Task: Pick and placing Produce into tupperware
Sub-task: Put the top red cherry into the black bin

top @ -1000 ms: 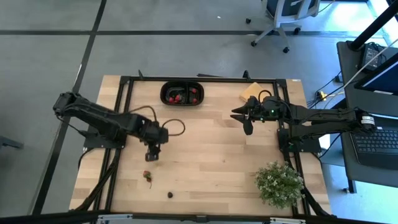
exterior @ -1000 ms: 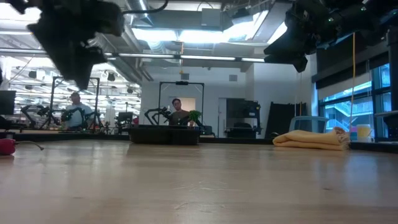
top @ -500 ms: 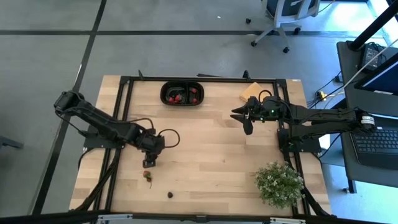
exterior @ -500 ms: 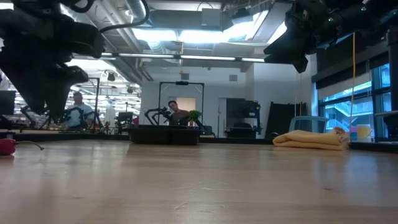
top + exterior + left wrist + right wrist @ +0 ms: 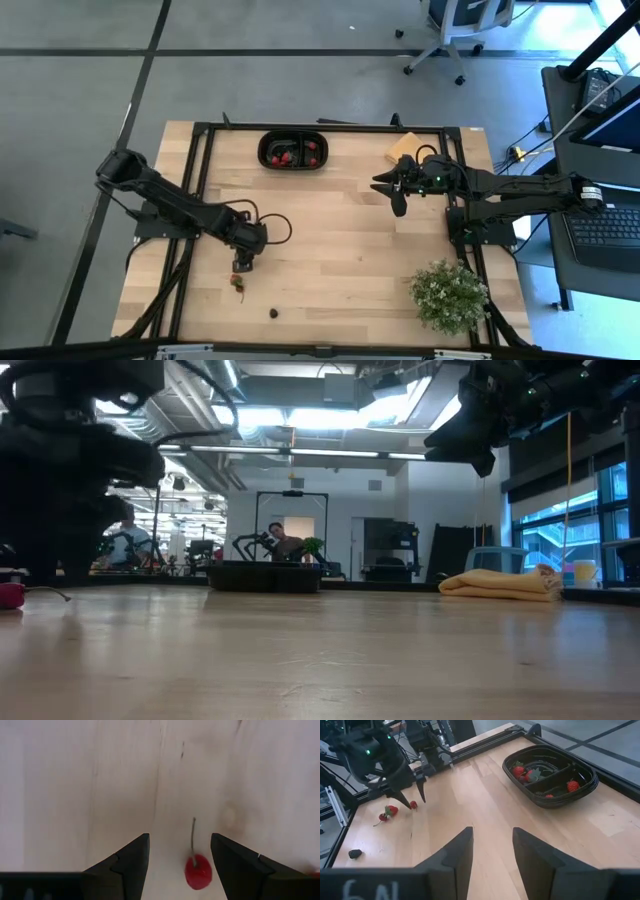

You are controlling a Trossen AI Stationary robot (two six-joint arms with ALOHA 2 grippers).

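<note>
Right now a small red cherry (image 5: 198, 875) with a thin stem lies on the wooden table (image 5: 340, 250) between my left gripper's (image 5: 179, 854) spread fingers — not touching either one. A strawberry (image 5: 391, 810) sits just beside it, and a dark berry (image 5: 273, 313) lies nearer the front edge. The black container (image 5: 293, 151), well apart at the table's far side, holds several red pieces in both compartments. My right gripper (image 5: 398, 190) hangs above the table near a tan pad (image 5: 402, 147), fingers parted, holding nothing.
</note>
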